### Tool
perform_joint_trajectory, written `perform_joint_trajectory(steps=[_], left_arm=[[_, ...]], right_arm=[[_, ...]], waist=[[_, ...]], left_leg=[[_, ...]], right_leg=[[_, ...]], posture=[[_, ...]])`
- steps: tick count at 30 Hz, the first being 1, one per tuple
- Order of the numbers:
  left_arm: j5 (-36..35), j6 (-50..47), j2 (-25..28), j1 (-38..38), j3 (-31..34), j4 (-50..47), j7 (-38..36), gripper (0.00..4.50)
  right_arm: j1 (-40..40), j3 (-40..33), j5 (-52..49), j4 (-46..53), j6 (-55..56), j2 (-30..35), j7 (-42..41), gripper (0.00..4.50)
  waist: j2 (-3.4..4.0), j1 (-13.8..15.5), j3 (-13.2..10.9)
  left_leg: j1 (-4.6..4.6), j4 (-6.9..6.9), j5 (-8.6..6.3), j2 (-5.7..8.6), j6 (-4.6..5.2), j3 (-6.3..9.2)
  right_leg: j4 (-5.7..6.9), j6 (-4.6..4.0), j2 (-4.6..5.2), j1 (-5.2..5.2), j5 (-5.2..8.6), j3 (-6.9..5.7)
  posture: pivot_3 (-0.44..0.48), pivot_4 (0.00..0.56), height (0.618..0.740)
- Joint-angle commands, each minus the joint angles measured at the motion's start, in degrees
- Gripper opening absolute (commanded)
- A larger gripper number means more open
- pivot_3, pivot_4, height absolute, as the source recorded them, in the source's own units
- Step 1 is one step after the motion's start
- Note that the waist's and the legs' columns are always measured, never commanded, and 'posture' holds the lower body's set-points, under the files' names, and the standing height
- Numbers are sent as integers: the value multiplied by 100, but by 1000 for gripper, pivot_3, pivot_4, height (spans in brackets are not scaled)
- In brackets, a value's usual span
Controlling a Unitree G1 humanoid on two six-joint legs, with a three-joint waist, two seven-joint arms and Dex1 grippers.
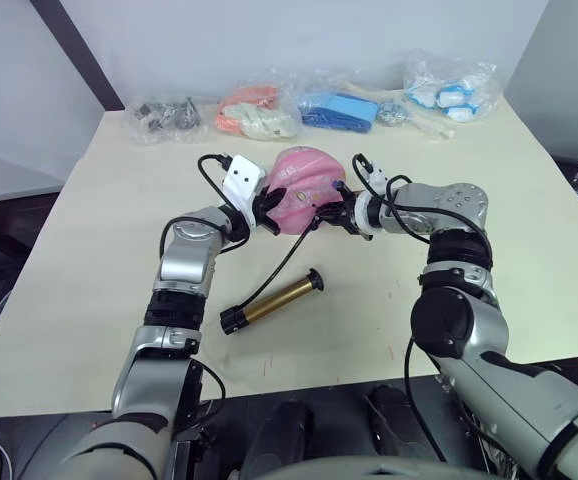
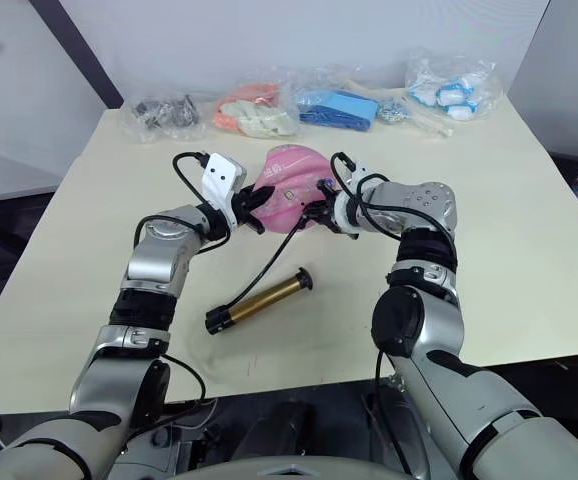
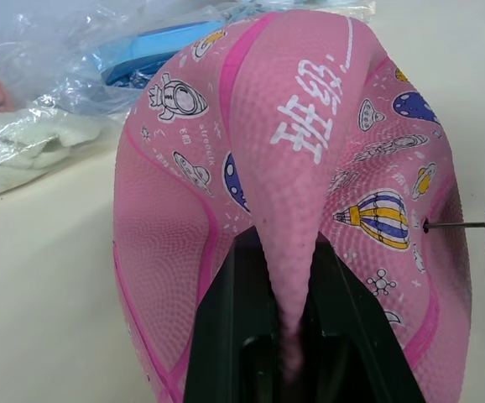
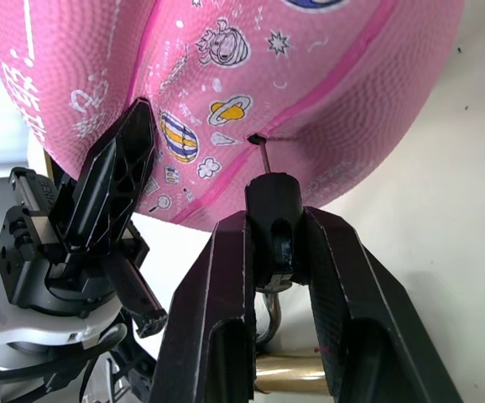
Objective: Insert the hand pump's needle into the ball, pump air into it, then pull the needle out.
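Cream table (image 1: 89, 260) carries everything. Right gripper (image 4: 269, 220) is clenched on the black fitting of the needle (image 4: 261, 152), whose tip meets the valve hole of the ball (image 1: 304, 185). Left gripper (image 3: 289, 277) pinches a raised fold of the dented ball from its 9 o'clock side; the right one stands at 3 o'clock. At 6 o'clock lies the hand pump (image 1: 272, 299), its hose curving up to the fitting. Plastic-bagged items (image 1: 309, 103) line the far edge at 12 o'clock, nothing between.

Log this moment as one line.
left gripper: pinching ball fold | right gripper: holding needle at valve | hand pump: on table
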State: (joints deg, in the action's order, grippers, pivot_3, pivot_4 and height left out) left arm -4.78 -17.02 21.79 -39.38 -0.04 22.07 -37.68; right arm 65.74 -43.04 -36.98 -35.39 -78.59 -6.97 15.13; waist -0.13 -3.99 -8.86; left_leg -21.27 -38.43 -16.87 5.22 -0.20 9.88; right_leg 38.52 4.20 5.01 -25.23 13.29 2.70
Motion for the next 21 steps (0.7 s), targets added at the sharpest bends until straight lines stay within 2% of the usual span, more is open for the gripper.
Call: perform_joint_trajectory(steps=[1,21], left_arm=[[-77,-98,-71,158,-343,303,-552,13],[-120,-191,-7,152,-597,758,-1169,13]], right_arm=[[271,153,-21,-166,569,85,-115,348],[788,344,-94,-1593,1821,231,-255,348]], waist=[[1,-2,7],[14,-96,112]], left_leg=[[1,1,0,0,0,0],[32,18,-1,-20,0,-13]], right_leg=[[0,0,0,0,0,0],[-1,0,-11,12,0,10]], posture=[[0,150,740],[0,150,740]])
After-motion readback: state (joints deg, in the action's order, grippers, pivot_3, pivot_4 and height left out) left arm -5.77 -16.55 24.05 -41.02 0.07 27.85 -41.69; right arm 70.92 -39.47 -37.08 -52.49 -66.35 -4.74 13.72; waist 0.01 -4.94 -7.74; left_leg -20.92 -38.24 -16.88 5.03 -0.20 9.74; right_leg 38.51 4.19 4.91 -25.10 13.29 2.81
